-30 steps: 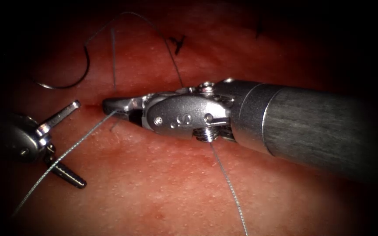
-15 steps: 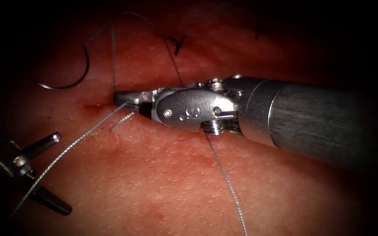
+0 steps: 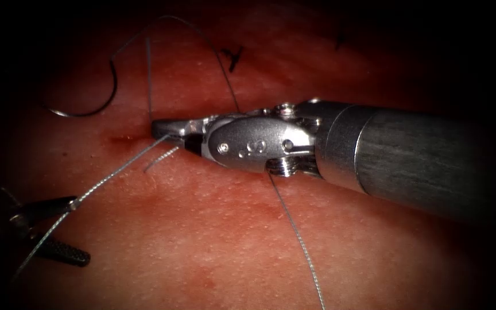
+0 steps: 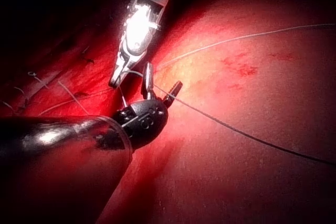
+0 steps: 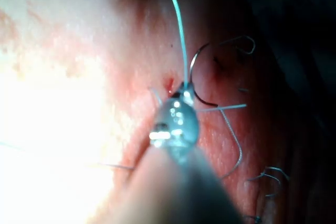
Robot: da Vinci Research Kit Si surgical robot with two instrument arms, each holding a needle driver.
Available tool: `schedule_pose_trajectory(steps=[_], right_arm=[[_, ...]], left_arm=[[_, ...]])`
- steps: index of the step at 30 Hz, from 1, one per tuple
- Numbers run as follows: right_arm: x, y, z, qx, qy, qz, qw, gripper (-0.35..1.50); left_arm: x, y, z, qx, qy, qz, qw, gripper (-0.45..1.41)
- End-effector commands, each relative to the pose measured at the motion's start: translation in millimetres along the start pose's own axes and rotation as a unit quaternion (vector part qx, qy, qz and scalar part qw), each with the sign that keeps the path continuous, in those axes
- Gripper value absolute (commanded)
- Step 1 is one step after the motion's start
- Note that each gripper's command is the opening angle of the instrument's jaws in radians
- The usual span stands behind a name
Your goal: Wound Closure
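Right tool (image 3: 165, 130) pinches thread (image 3: 110, 175) at the cut; left tool (image 3: 58, 227) gapes lower left, empty; needle (image 3: 87, 95) loose upper left, knot (image 3: 232, 56) tied.

Right tool (image 3: 165, 129): polished, glossy metal at jaws and wrist; shaft (image 3: 420, 163) matt grey with a streaked grain. Left tool (image 3: 47, 232): dull dark metal, ridged grip texture seen on one jaw. Tissue (image 3: 213, 241): wet, shiny, finely pebbled. Thread (image 3: 116, 172): thin, pale, twisted look. Needle (image 3: 96, 97): thin dark wire, faint sheen.
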Motion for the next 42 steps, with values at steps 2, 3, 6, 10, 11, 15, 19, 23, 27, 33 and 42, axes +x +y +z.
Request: schedule_pose_trajectory(steps=[2, 3, 6, 10, 11, 15, 19, 23, 27, 33, 42], right_arm=[[-0.1, 0.6, 0.9, -0.001, 0.001, -0.001, 1.000, -0.35], [0.0, 0.6, 0.9, -0.001, 0.001, -0.001, 1.000, -0.35], [0.0, 0.6, 0.9, -0.001, 0.001, -0.001, 1.000, -0.35], [0.1, 0.5, 0.7, -0.001, 0.002, 0.001, 1.000, -0.35], [0.1, 0.5, 0.6, 0.000, 0.002, 0.004, 1.000, -0.35], [0.8, 0.5, 0.0, 0.010, 0.009, 0.028, 1.000, -0.35], [1.7, 0.6, -0.5, 0.021, 0.012, 0.091, 0.996, 0.73], [2.1, 1.4, -0.8, 0.028, 0.012, 0.169, 0.985, 1.25], [2.2, 1.8, -1.2, 0.033, 0.013, 0.208, 0.977, 1.45], [1.6, 2.3, -3.2, 0.041, 0.018, 0.215, 0.976, 1.47], [-0.9, 6.5, -5.3, 0.021, 0.029, 0.235, 0.971, -0.35]], left_arm=[[-0.4, 0.0, 0.5, 0.001, 0.001, 0.001, 1.000, 0.22], [-0.3, 0.0, 0.4, 0.001, 0.001, 0.001, 1.000, 0.16], [-0.1, 0.2, 0.4, 0.002, -0.003, 0.001, 1.000, -0.45], [0.1, 0.0, 0.3, 0.008, -0.007, 0.000, 1.000, -0.45], [0.0, -0.3, 0.2, 0.012, -0.010, -0.001, 1.000, -0.45], [-1.0, -1.6, -0.5, 0.034, -0.039, -0.004, 0.999, -0.45], [-2.3, -2.0, -1.4, 0.040, -0.061, 0.006, 0.997, -0.45], [-3.5, -2.3, -2.0, 0.049, -0.079, 0.008, 0.996, -0.45], [-4.4, -2.7, -2.5, 0.062, -0.098, 0.018, 0.993, -0.45], [-5.2, -3.1, -3.2, 0.072, -0.125, 0.031, 0.989, -0.45], [-5.9, -3.3, -3.5, 0.075, -0.144, 0.054, 0.985, -0.45]])
